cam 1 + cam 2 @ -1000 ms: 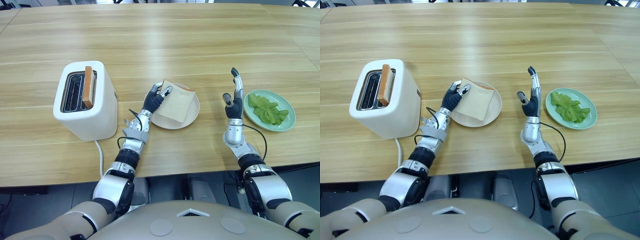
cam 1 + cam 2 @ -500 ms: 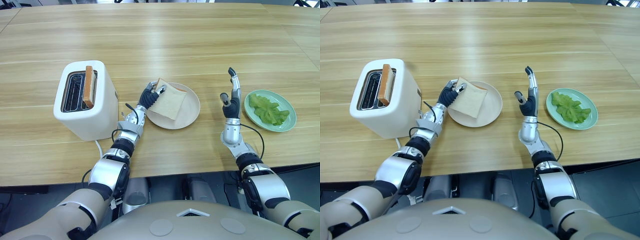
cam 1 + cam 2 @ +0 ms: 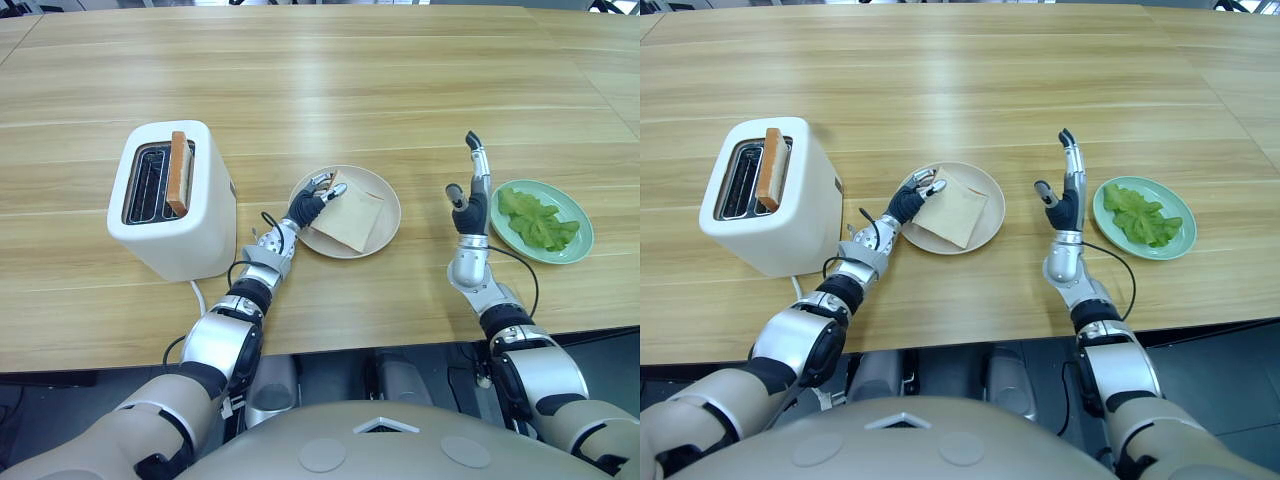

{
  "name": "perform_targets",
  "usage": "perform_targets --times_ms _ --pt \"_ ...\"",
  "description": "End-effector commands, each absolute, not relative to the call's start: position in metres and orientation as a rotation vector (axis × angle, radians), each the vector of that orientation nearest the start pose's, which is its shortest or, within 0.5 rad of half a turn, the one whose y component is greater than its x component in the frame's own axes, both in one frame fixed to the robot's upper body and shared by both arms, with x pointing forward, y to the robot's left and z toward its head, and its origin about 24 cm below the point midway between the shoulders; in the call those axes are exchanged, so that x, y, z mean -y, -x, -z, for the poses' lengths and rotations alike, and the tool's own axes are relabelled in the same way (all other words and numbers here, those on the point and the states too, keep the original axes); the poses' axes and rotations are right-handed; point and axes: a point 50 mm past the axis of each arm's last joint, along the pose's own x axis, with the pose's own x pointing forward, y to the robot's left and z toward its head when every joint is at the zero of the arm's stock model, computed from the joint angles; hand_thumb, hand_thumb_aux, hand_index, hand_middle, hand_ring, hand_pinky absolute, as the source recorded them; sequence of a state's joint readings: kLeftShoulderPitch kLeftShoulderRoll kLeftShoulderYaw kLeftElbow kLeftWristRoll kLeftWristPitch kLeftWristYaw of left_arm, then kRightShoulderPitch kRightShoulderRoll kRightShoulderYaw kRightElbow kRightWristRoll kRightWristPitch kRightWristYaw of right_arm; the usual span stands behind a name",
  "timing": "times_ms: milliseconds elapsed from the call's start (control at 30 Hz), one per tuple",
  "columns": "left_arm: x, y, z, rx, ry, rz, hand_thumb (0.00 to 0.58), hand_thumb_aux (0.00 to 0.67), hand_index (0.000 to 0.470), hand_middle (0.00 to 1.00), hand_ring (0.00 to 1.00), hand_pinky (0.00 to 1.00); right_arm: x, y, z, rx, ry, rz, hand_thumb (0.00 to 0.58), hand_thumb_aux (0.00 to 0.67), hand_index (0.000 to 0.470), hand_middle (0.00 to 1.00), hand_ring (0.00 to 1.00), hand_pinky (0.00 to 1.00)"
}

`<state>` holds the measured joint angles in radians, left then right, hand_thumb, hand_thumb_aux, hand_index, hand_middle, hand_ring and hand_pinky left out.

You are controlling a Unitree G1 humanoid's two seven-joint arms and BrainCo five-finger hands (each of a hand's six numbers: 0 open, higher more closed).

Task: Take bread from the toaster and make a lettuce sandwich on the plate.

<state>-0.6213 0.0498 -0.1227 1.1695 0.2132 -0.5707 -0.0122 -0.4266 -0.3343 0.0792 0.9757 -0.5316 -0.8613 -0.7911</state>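
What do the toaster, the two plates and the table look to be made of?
Toaster: probably plastic, going by the smooth cream matte shell with rounded corners; the slots on top look like metal.
Beige plate: smooth and matte, either plastic or ceramic; the look leaves it open.
Green plate: evenly coloured and smooth, equally open.
Table: wood or wood-look laminate, with grain running along long boards.

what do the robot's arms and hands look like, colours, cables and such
Both forearms are silver metal segments with black joint rings, widening into beige shells at the upper arms. The left robot hand and right robot hand are mostly black with silvery finger segments. A thin black cable loops out beside each wrist. No markings are legible.
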Motion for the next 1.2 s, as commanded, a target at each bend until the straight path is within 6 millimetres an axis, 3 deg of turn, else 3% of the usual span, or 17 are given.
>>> perform_targets --times_ms 33,267,433,733,1200 --pt "-0.102 -0.328 -0.003 -0.001 -0.386 0.347 0.000 0.000 0.000 0.00 0.00 0.00 0.232 -0.297 -0.045 0.502 0.748 0.410 0.000 0.000 0.000 0.00 0.00 0.00" --pt "-0.103 -0.326 -0.001 0.008 -0.432 0.338 0.000 0.000 0.000 0.00 0.00 0.00 0.294 -0.290 -0.053 0.388 1.042 0.612 0.000 0.000 0.000 0.00 0.00 0.00" --pt "-0.108 -0.323 0.000 0.037 -0.457 0.315 0.000 0.000 0.000 0.00 0.00 0.00 0.334 -0.281 -0.049 0.198 1.297 0.683 0.000 0.000 0.000 0.00 0.00 0.00" --pt "-0.134 -0.310 -0.012 0.205 -0.515 0.215 0.000 0.000 0.000 0.00 0.00 0.00 0.357 -0.272 -0.029 -0.171 1.526 0.600 0.000 0.000 0.000 0.00 0.00 0.00" --pt "-0.139 -0.266 -0.042 0.450 -0.542 0.145 0.000 0.000 0.000 0.00 0.00 0.00 0.375 -0.259 -0.013 -0.478 1.501 0.501 0.000 0.000 0.000 0.00 0.00 0.00"
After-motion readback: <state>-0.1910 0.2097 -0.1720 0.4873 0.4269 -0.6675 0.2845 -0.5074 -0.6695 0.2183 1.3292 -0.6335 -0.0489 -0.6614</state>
